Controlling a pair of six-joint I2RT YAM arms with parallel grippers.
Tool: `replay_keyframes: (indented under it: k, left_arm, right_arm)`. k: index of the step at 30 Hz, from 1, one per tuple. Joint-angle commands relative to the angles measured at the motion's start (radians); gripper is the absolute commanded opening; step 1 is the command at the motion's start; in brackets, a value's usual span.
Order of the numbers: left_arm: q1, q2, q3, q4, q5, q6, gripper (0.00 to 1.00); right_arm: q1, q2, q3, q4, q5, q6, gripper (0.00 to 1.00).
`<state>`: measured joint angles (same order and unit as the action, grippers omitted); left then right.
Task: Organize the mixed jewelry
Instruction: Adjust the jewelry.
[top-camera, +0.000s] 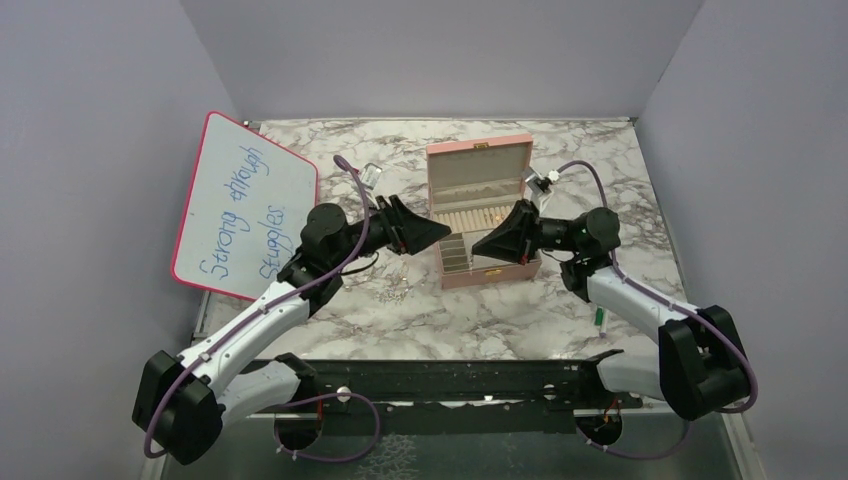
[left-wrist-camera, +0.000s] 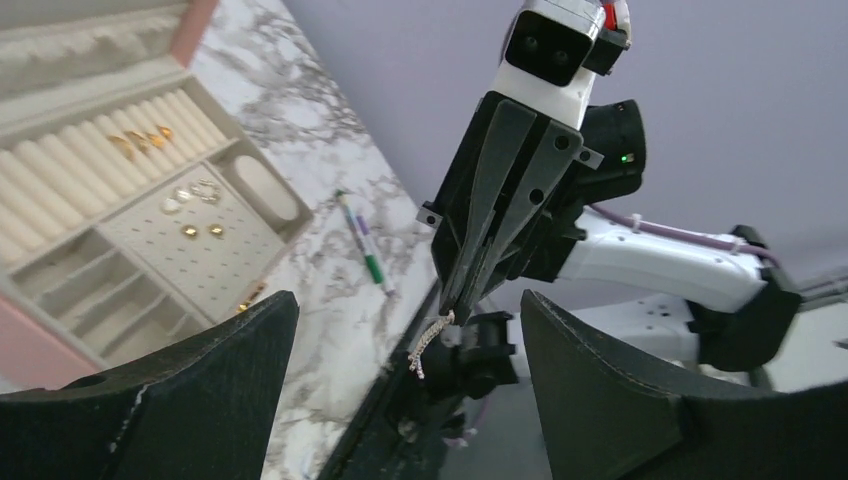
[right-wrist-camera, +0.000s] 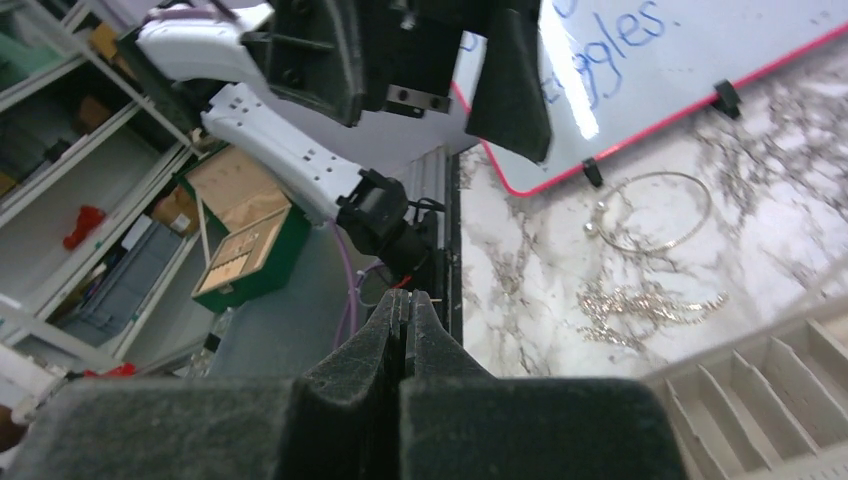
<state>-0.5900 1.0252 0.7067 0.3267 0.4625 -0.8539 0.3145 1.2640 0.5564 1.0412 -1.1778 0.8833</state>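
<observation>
- The right gripper (left-wrist-camera: 452, 305) is at the centre of the left wrist view. Its jaws are pressed together on a short chain (left-wrist-camera: 430, 343), which dangles from the tips in the air.
- The left gripper (top-camera: 435, 233) is spread wide and holds nothing. In the overhead view it points at the right gripper, tip near tip, over the front left part of the pink box (top-camera: 490, 278).
- The box sits open at the middle of the overhead view, with its lid upright behind it.
- Inside the box, at the upper left of the left wrist view, gold rings (left-wrist-camera: 140, 142) are tucked between the cream rolls. Gold studs (left-wrist-camera: 200, 231) sit on the perforated panel just below them.
- At the right of the right wrist view, a thin silver hoop (right-wrist-camera: 604, 208) lies on the marble. A tangle of sparkly chains (right-wrist-camera: 640, 305) lies just below it, outside the box.
- A marker pen (left-wrist-camera: 365, 248) lies on the marble beside the box.
- A whiteboard (top-camera: 240, 205) leans at the left of the overhead view.
</observation>
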Motion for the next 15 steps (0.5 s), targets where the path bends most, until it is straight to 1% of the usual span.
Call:
replay_keyframes:
  k: [1, 4, 9, 11, 13, 15]
  left_arm:
    - [0.003, 0.016, -0.044, 0.230, 0.118, -0.241, 0.84]
    - [-0.001, 0.019, -0.063, 0.304, 0.143, -0.348, 0.86]
    - [-0.008, 0.013, -0.090, 0.369, 0.149, -0.443, 0.87]
    - [-0.008, 0.011, -0.094, 0.392, 0.152, -0.470, 0.84]
    - [-0.010, 0.014, -0.095, 0.407, 0.157, -0.491, 0.78]
    - [-0.013, 0.024, -0.095, 0.425, 0.163, -0.515, 0.74]
  right_arm:
    - [0.054, -0.038, 0.039, 0.144, -0.019, 0.048, 0.01]
    - [0.078, -0.035, 0.054, 0.216, 0.007, 0.077, 0.01]
    - [0.094, -0.016, 0.090, 0.279, 0.049, 0.087, 0.01]
    - [0.097, -0.012, 0.099, 0.280, 0.057, 0.085, 0.01]
    - [0.101, -0.011, 0.105, 0.285, 0.061, 0.084, 0.01]
    - [0.106, -0.014, 0.110, 0.282, 0.067, 0.080, 0.01]
